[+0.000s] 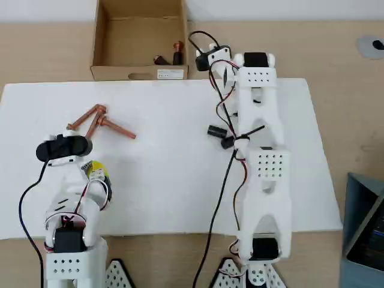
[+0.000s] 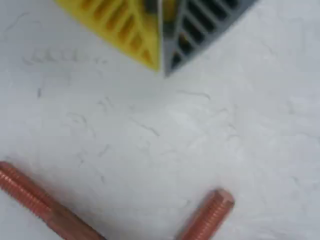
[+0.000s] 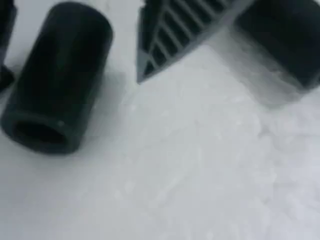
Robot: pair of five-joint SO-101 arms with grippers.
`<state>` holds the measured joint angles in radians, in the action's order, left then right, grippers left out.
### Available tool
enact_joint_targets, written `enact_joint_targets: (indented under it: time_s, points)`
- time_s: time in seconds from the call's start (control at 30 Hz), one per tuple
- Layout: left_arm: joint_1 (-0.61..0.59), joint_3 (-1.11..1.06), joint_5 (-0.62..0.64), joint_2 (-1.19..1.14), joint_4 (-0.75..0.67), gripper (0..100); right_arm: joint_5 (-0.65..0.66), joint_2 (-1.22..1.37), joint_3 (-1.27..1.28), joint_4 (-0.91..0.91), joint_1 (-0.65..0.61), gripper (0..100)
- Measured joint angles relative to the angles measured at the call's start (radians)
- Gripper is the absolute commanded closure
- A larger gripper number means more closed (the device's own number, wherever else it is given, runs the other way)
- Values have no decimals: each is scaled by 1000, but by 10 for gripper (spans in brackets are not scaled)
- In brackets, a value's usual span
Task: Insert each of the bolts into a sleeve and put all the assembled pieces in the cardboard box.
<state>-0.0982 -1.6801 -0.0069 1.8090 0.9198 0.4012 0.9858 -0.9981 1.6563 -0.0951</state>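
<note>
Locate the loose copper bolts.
In the high view, the three copper bolts lie on the left part of the white mat, just beyond the left gripper and short of the cardboard box.

Light wooden table (image 1: 48, 48) under a white mat (image 1: 168, 180), three copper bolts (image 1: 117, 129) clustered on the mat's left side, two black sleeves (image 1: 215, 129) near its middle, cardboard box (image 1: 120, 73) at the far edge.
</note>
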Motion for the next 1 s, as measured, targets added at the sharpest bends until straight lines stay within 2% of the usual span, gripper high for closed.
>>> enact_joint_targets:
  time_s: [0.1,0.27,0.4,0.63,1.0]
  points:
    - [0,0,0,0,0,998,0,2,-2,-5,3,885]
    - [0,0,0,0,0,998,2,29,-11,-5,3,905]
    - [0,0,0,0,0,998,2,44,-26,-5,5,961]
    - [0,0,0,0,0,998,3,46,-41,31,-20,987]
    - [0,0,0,0,0,998,8,52,-206,107,-61,987]
